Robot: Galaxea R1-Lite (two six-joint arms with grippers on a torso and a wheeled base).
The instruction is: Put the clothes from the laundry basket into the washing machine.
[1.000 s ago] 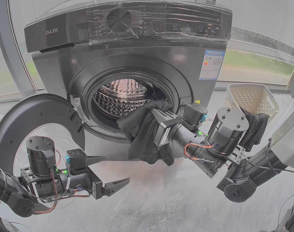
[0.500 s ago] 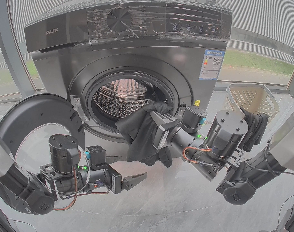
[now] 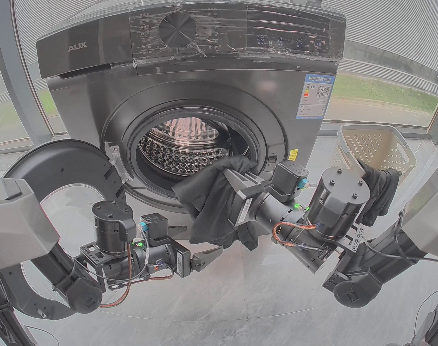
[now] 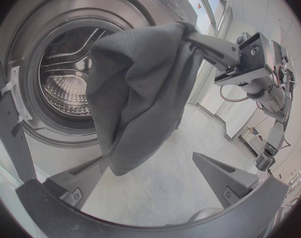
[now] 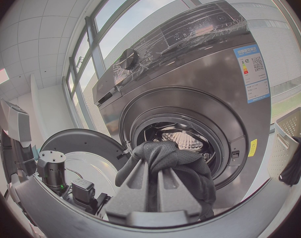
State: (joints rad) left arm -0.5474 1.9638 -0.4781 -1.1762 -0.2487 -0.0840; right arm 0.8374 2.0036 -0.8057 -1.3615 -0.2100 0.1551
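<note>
The washing machine (image 3: pixel 190 87), a dark grey brushed-metal front loader, stands just beyond the jaws of the right gripper (image 3: pixel 228 171). Its control band is wrapped in crinkled clear film around a round knob. Straight ahead of those jaws the round opening shows the drum (image 3: pixel 180 145), shiny steel embossed with rows of small dimples. The door (image 3: pixel 60 169), a thick dark ring around a clear pane, hangs swung wide behind the left gripper (image 3: pixel 203 239). The floor (image 3: pixel 257 303) under both jaws is pale, faintly veined stone.

Well back from the right jaws, beside that arm's elbow, a cream plastic laundry basket (image 3: pixel 377 147) with perforated walls stands next to the machine. A black garment (image 3: pixel 380 188) droops over its near rim.

The right jaws are clenched on a dark grey knit cloth (image 3: pixel 214 198). It bunches over their tips and falls in loose folds in front of the opening's lower lip, outside the drum.

The left jaws are spread wide and hold nothing. They sit low, just below and beside the cloth's hanging end.
</note>
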